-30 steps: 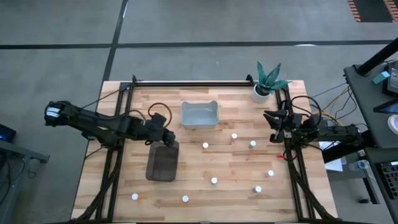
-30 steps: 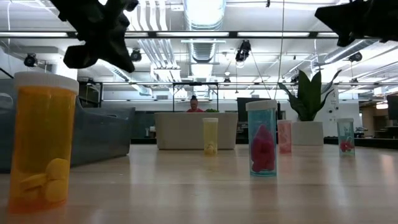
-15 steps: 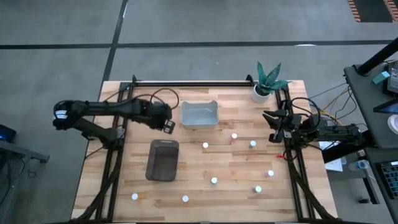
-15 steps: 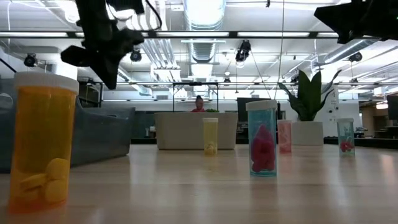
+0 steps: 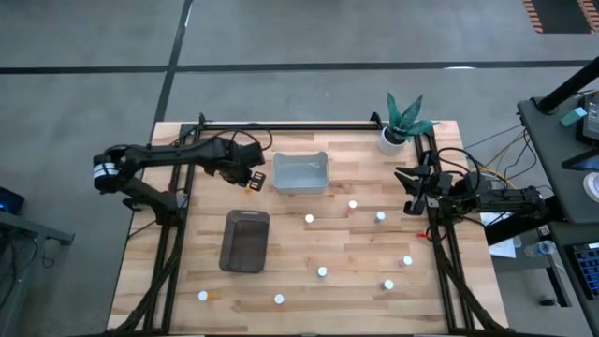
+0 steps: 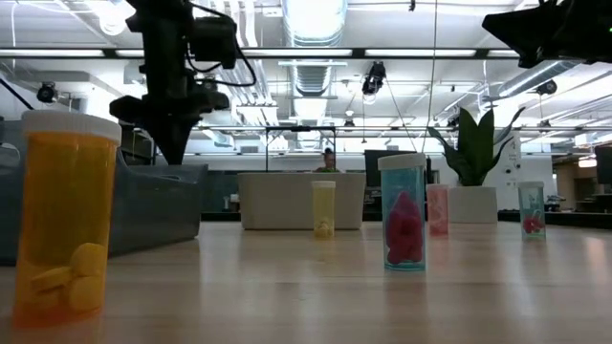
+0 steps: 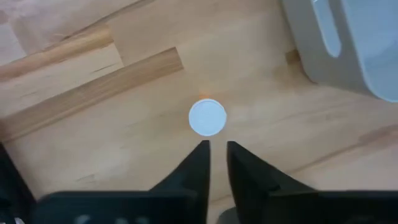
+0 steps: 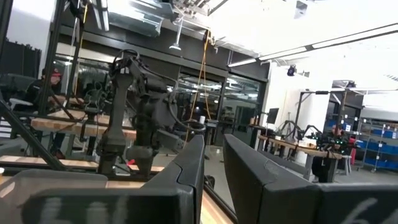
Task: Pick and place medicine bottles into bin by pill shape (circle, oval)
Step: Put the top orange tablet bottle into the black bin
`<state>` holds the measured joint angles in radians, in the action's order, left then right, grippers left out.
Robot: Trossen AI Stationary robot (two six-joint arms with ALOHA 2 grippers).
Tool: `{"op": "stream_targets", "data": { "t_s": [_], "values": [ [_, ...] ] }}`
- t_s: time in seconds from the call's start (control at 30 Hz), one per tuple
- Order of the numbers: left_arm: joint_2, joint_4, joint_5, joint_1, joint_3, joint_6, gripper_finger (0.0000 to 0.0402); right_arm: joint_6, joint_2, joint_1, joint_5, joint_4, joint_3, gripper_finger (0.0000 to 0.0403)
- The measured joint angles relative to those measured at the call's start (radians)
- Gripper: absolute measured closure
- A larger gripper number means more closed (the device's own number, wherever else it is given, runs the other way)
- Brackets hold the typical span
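Nearest on the wooden bench (image 5: 356, 245), an amber medicine bottle (image 6: 65, 220) with a white cap holds yellow tablets. It is one of two bottles in the front row. A little farther back, a clear bottle with pink pills (image 6: 403, 212) stands among more white-capped bottles scattered over the right half, all still unsorted.

Left of centre sits the dark bin (image 5: 245, 241). A second ago the left arm hung over this bin; it has since swung away toward the far side.

The left claw (image 7: 217, 146) now hovers above a single white-capped bottle (image 7: 207, 117) showing a trace of orange. That bottle stands on the bench just beside the pale bin (image 5: 277, 173), outside it. The claw grasps nothing, and it is only just starting to open. This looks like the start of a new pick, with the descent not yet made.

At the far right edge, the right claw (image 5: 404, 174) waits slightly open and empty, near a potted plant (image 5: 401, 122).
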<state>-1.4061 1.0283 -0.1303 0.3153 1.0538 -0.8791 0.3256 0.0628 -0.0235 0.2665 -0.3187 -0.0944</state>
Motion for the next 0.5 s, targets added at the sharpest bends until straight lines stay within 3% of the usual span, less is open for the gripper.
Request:
{"op": "stream_targets", "data": {
  "t_s": [0.3,0.5],
  "values": [
    [-0.065,-0.013,-0.005,0.000,0.000,0.005,0.0226,0.000,0.000,0.000,0.000,0.000,0.000,0.0351],
    [-0.112,-0.052,-0.009,0.004,-0.003,0.030,0.0195,0.000,0.000,0.000,0.000,0.000,-0.001,0.0351]
  ]
}}
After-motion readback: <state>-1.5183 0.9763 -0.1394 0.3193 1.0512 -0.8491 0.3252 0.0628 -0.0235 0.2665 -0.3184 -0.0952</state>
